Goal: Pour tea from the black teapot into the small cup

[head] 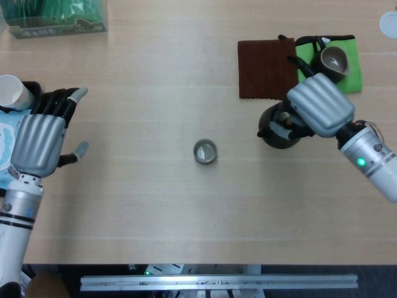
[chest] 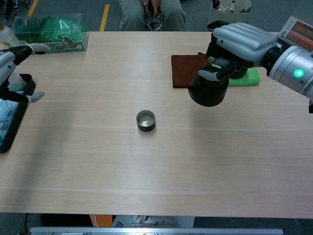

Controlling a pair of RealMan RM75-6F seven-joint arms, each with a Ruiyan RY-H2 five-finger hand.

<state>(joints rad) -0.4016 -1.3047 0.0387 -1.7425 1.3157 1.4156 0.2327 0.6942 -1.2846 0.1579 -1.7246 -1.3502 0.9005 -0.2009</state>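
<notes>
The small cup (head: 205, 151) (chest: 145, 120) stands alone on the table's middle. My right hand (head: 317, 105) (chest: 239, 41) grips the black teapot (head: 276, 129) (chest: 209, 87) and holds it in the air, to the right of the cup and a little beyond it. The hand hides the teapot's top and handle. My left hand (head: 40, 135) (chest: 10, 58) is far left, beside the black tray, fingers spread and holding nothing.
A brown cloth (head: 267, 68) and a green cloth (head: 346, 69) with a dark pitcher (head: 334, 60) lie at the back right. A black tray (head: 36, 118) with a wipes pack and white cup (head: 13, 91) is at the left edge. A green box (head: 57, 15) stands back left.
</notes>
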